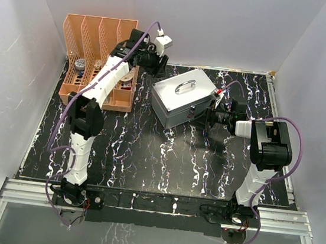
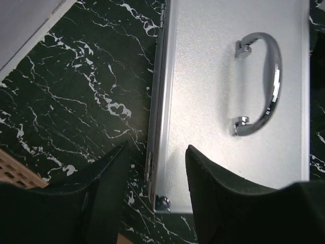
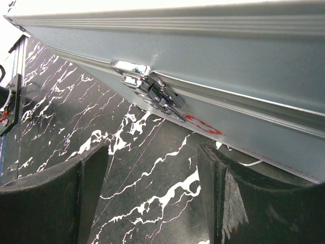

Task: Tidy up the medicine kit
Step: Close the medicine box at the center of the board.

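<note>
The medicine kit (image 1: 183, 96), a silver-grey metal case, sits shut in the middle of the table with its chrome handle (image 1: 185, 86) standing upright on the lid. My left gripper (image 1: 153, 67) hovers open over the case's back corner. In the left wrist view its fingers (image 2: 157, 147) straddle the hinged rear edge (image 2: 158, 122), and the handle (image 2: 264, 84) lies further off. My right gripper (image 1: 206, 115) stands open, low on the table, facing the case's front wall. A chrome latch (image 3: 150, 91) shows just ahead of the right gripper (image 3: 153, 147), with only bare table between the fingers.
An orange slotted rack (image 1: 99, 60) holding small items stands at the back left, right beside my left arm. White walls close in the black marbled table (image 1: 147, 156) on three sides.
</note>
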